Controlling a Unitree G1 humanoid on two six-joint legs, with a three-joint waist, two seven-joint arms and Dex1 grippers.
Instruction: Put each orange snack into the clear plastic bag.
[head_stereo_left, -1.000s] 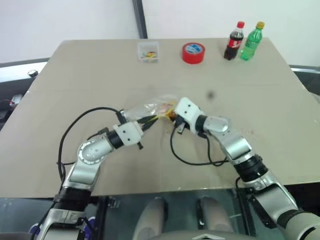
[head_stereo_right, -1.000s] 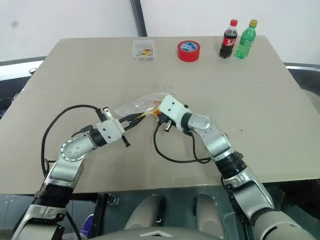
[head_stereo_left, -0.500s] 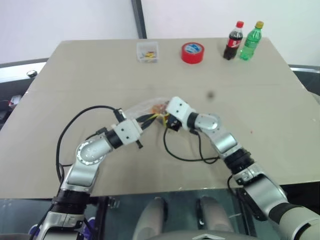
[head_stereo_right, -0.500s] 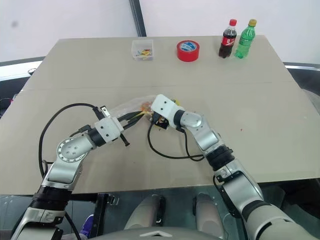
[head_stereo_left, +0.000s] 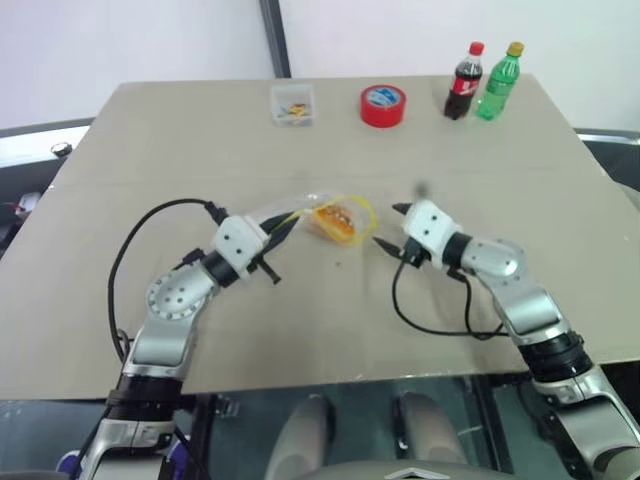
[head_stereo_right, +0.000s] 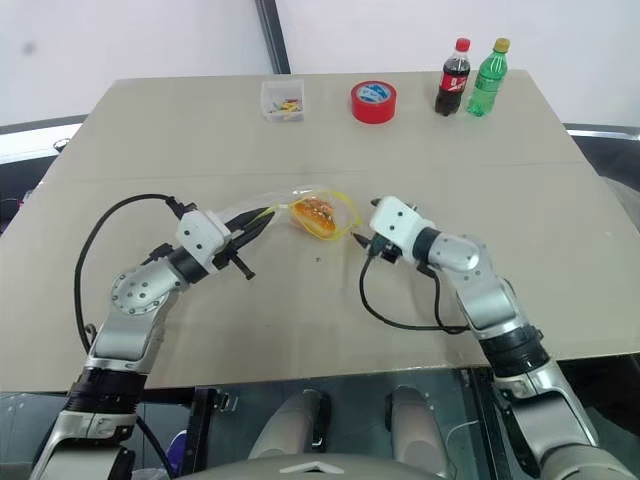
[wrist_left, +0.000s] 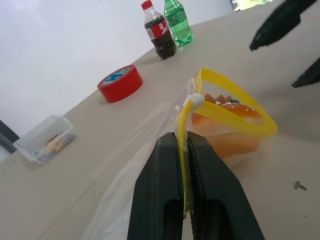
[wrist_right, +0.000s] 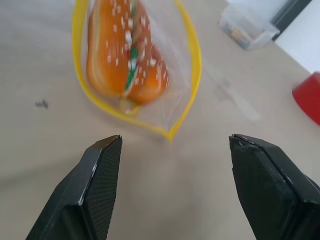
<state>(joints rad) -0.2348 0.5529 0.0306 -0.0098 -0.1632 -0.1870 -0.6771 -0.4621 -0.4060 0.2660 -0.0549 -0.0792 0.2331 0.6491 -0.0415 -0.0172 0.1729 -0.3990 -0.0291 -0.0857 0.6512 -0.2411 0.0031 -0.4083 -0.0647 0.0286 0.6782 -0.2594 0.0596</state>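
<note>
Right wrist view: my right gripper (wrist_right: 175, 185) stands with its black fingers spread and nothing between them, just short of the clear plastic bag (head_stereo_right: 300, 210), whose yellow seal strip (wrist_right: 192, 75) gapes open toward it on the table (head_stereo_left: 300, 320). Inside the mouth lie the orange snacks (wrist_right: 125, 55), two speckled pieces pressed side by side and touching. My left gripper (wrist_left: 186, 150) is clenched on the seal strip near one end, holding the bag's mouth up off the table at about the middle of the surface. A red tape roll (head_stereo_left: 384, 104), two small bottles (head_stereo_left: 488, 80) and a small clear box (head_stereo_left: 295, 103) sit well apart along the far edge. I judge both snacks to be in, so the step in hand is clearing the free arm away. To do it well I would draw the right gripper straight back from the opening without brushing the strip, and hold the left grip level so the mouth does not tip and let a snack slide out, since they rest near the opening rather than deep inside.
</note>
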